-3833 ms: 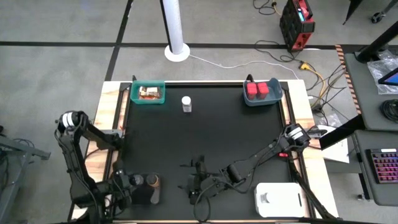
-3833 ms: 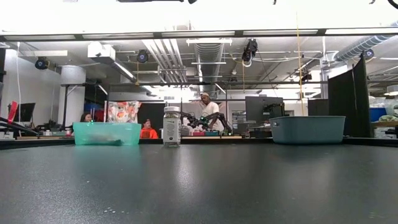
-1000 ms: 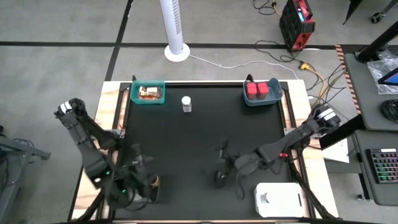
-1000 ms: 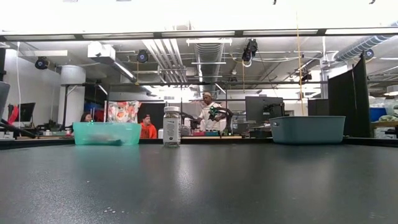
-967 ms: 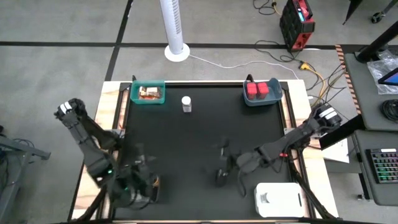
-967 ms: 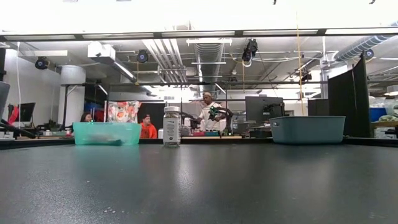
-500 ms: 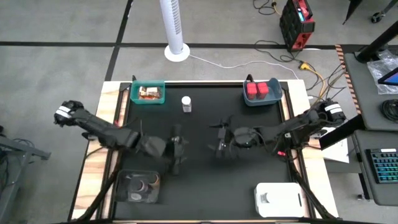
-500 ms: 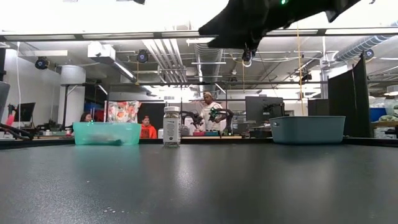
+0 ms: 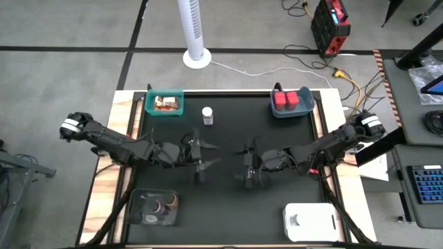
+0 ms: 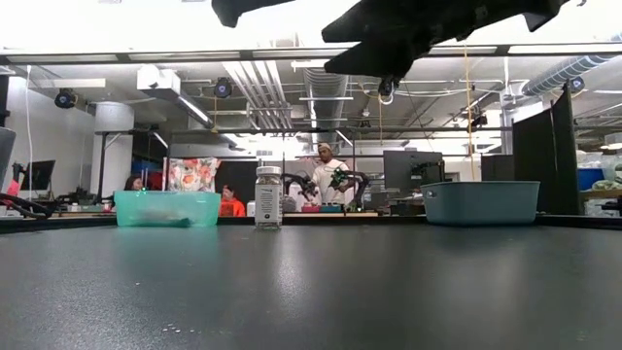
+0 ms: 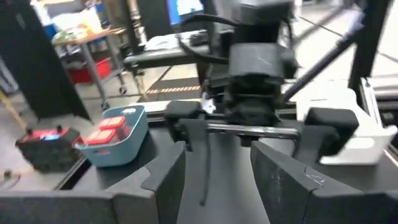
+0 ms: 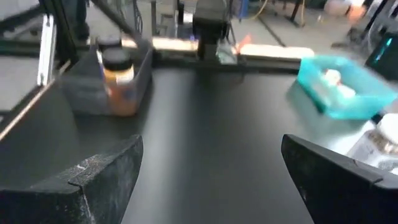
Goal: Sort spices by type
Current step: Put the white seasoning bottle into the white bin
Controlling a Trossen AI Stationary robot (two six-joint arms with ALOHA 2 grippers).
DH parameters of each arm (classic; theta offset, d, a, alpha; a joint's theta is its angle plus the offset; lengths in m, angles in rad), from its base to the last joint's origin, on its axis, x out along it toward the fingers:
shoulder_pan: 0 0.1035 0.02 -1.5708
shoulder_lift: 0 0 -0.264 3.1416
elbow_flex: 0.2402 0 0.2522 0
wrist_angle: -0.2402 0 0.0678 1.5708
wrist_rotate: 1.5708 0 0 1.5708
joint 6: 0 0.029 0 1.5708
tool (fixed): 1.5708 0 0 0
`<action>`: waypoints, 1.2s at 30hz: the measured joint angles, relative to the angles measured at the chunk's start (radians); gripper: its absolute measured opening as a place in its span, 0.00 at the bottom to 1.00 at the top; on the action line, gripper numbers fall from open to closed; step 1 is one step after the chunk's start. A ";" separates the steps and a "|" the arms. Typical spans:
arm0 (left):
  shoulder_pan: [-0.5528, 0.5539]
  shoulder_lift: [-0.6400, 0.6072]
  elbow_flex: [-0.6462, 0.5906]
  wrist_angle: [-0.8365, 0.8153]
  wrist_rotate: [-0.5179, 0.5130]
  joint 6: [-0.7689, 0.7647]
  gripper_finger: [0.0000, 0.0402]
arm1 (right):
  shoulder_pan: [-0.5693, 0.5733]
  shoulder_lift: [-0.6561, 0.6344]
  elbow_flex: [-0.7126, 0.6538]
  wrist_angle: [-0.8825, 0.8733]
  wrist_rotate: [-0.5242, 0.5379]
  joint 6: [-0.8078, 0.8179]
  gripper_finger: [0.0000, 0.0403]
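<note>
Nearest the front edge of the table (image 9: 228, 228), a clear tray (image 9: 155, 207) holds small jars (image 9: 166, 205). In the middle, the left pincer (image 9: 201, 158) is partly open and empty. The right pincer (image 9: 247, 168) faces it, wide open and empty. Farther back stands a white-capped bottle (image 9: 207, 115). At the far edge, a teal bin (image 9: 164, 104) holds packets (image 9: 165, 103), and a blue-grey bin (image 9: 291, 102) holds red boxes (image 9: 289, 99).

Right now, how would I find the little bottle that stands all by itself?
Look along the far edge of the black table, between the teal bin and the blue-grey bin. The white-capped bottle stands upright on the bare mat, just beside the teal bin. It is the only spice not inside a bin or tray.
</note>
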 joint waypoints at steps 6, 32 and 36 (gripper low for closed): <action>0.000 0.000 0.001 0.005 -0.072 -0.121 0.41 | 0.001 0.006 -0.008 -0.178 0.000 0.045 0.93; 0.012 0.005 0.004 0.095 -0.251 -0.024 0.41 | 0.001 0.005 -0.017 -0.231 -0.001 -0.024 0.93; 0.012 0.005 0.004 0.104 -0.250 -0.030 0.41 | 0.001 0.005 -0.017 -0.230 -0.001 -0.024 0.93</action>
